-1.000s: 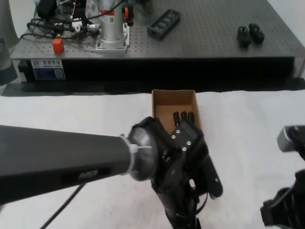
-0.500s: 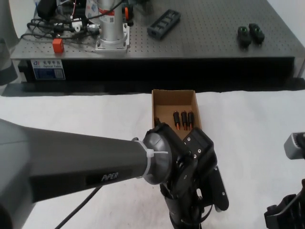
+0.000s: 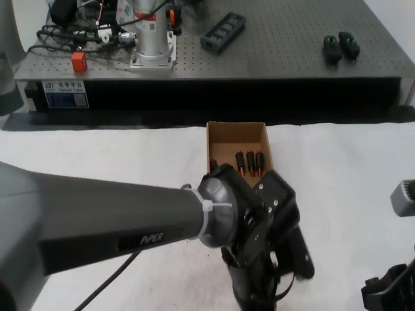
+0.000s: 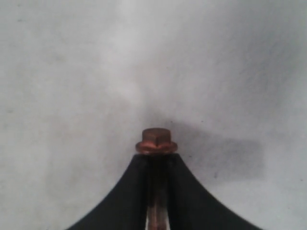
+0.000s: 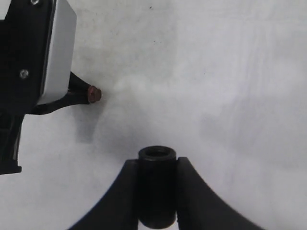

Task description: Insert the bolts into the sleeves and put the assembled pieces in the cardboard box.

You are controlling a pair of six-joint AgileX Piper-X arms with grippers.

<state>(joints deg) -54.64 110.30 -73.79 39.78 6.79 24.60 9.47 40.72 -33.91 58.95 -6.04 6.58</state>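
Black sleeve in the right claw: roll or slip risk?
The sleeve looks rigid and cylindrical, so it likely rolls if laid sideways. Its smooth dark wall is pinched by the right claw on two sides: it may twist or slip when pushed.

In the high view's lower left, the left arm (image 3: 84,220) is a dark grey link with white lettering (image 3: 150,238), a white cable tie (image 3: 206,217), a black cable (image 3: 110,278) below and a black wrist housing (image 3: 285,217) with small silver screws (image 3: 275,202). The left claw (image 4: 157,160) and right claw (image 5: 157,165) have black, curved fingers (image 5: 122,201).
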